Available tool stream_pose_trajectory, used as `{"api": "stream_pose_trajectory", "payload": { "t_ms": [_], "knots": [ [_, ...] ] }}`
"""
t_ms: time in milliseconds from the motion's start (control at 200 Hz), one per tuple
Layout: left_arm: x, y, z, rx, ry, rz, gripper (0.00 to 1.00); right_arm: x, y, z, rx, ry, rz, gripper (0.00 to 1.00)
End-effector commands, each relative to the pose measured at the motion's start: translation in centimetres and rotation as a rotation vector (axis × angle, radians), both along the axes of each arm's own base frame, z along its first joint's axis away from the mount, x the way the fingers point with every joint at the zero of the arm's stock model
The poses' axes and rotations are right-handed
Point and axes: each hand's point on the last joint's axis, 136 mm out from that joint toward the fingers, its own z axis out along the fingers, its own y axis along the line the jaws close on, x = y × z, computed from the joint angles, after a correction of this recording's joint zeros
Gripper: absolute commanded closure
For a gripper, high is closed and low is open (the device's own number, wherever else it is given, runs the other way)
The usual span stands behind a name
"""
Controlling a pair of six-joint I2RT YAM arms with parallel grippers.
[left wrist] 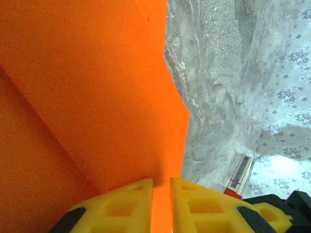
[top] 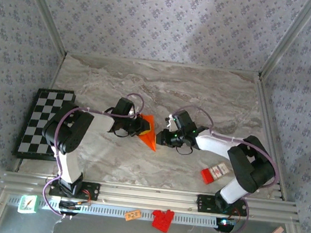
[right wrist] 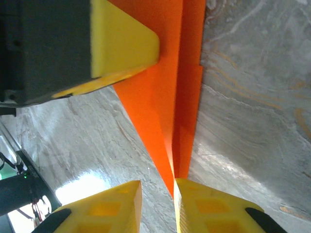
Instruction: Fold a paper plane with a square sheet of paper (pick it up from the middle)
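Orange paper [top: 149, 132], folded to a pointed wedge, sits between both grippers at mid-table. Bare marble table [top: 203, 94] lies open beyond, with a checkerboard [top: 42, 123] far left and a red-and-white box [top: 215, 173] near right.

From the left wrist, the left gripper [left wrist: 161, 182] stands slightly parted over the paper.

From the right wrist, the right gripper [right wrist: 157, 187] stands slightly parted, marble showing between its jaws and the paper's point against one finger.

The grey-veined, marble-patterned bench [top: 203, 94] carries a flat black-and-white checkerboard [top: 45, 122] at its left edge and a small red-and-white box [top: 215, 173] near its front right.
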Motion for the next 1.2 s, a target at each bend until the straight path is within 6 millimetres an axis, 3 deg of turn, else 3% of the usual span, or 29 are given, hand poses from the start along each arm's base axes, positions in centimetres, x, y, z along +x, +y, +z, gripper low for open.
{"api": "stream_pose_trajectory", "payload": {
  "t_ms": [0,150,290,695,1194],
  "knots": [
    [0.2,-0.3,-0.2,0.009,-0.008,-0.016,0.83,0.2,0.8,0.6,0.009,-0.033,0.027,0.76],
    [0.2,-0.3,-0.3,0.01,-0.005,-0.014,0.83,-0.1,2.7,-0.2,0.011,-0.005,0.075,0.81],
    [0.1,-0.4,-0.3,0.007,-0.006,-0.019,0.83,0.1,3.3,-0.9,0.006,0.006,0.085,0.82],
    [0.2,-0.5,-0.6,0.009,0.007,-0.023,0.83,-0.4,2.5,-3.1,-0.052,0.054,0.074,0.82],
    [0.1,-0.4,-1.0,0.016,0.019,-0.021,0.82,-1.1,2.4,-4.2,-0.063,0.095,0.085,0.82]
  ]
}}
